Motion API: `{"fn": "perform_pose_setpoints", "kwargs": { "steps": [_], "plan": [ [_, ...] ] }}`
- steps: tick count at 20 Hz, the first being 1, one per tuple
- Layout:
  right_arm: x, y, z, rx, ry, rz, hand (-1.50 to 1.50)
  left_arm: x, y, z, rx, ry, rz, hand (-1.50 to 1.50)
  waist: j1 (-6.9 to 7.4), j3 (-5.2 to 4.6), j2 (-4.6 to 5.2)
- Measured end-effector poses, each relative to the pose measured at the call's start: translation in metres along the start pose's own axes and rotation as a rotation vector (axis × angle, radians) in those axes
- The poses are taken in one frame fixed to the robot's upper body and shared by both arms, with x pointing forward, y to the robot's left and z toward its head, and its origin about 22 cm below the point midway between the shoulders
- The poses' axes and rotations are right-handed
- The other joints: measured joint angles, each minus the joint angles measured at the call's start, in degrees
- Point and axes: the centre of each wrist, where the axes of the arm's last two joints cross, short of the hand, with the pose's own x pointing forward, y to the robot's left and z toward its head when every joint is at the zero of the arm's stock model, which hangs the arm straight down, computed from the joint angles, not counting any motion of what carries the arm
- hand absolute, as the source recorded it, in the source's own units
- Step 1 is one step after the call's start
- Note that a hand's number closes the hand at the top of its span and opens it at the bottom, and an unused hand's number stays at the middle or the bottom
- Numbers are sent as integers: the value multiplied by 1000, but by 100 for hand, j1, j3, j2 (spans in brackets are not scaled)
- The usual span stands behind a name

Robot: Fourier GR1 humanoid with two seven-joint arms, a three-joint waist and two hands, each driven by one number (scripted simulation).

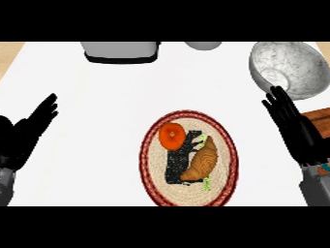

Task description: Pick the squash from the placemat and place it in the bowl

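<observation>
You've got the squash [172, 136], the round orange thing, lying on the woven placemat [226, 160] just below frame centre, in the mat's upper-left part. It sits next to a dark speckled strip [176, 162] w/ a brown croissant-shaped piece [202, 162] to its right; can't tell if the squash touches the strip.

Your right hand [294, 130] shows at mid-right of the frame, fingers straight and pointing up, holding nothing. The squash is well to its left and a bit lower than the fingertips, w/ the mat's right rim between them. No contact.

Your left hand [19, 134] is at lower left, also flat-fingered and holding nothing, resting near the edge. The squash lies well to its right, at about the same height in the frame.

The bowl [290, 68], grey marbled, sits at upper right, tilted so you see into it. It's just above the right hand's fingertips and well apart from the squash, up and to the right of it.

A wooden board [328, 124] shows at the right edge beside the right hand. Some grey equipment [120, 52] sits at top centre-left.
</observation>
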Motion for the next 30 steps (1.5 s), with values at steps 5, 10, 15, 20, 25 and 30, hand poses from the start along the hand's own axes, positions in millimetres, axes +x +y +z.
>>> {"fn": "perform_pose_setpoints", "kwargs": {
  "steps": [5, 10, 15, 20, 25, 30],
  "plan": [
    [-10, 77, -14, 48, 67, 141, 150, 12, -24, -6, 23, -122, 57, 0, 17, -31, 52],
    [-15, 97, -18, -134, 31, 412, -150, 23, -45, -9, 24, -196, 128, 0, -85, -89, -13],
    [-26, 173, -4, -333, -174, 378, -150, 27, -71, -9, 22, -237, 177, 0, -100, -40, 29],
    [-26, 226, 12, -426, -310, 449, -150, 29, -87, -11, 31, -246, 189, 0, -102, -36, 50],
    [-26, 234, 7, -476, -252, 549, -150, 23, -92, -7, 41, -246, 191, 0, -154, -50, 34],
    [0, 242, -5, -481, -119, 583, -150, 23, -95, -5, 41, -247, 192, 0, -154, -46, 34]
  ]
}}
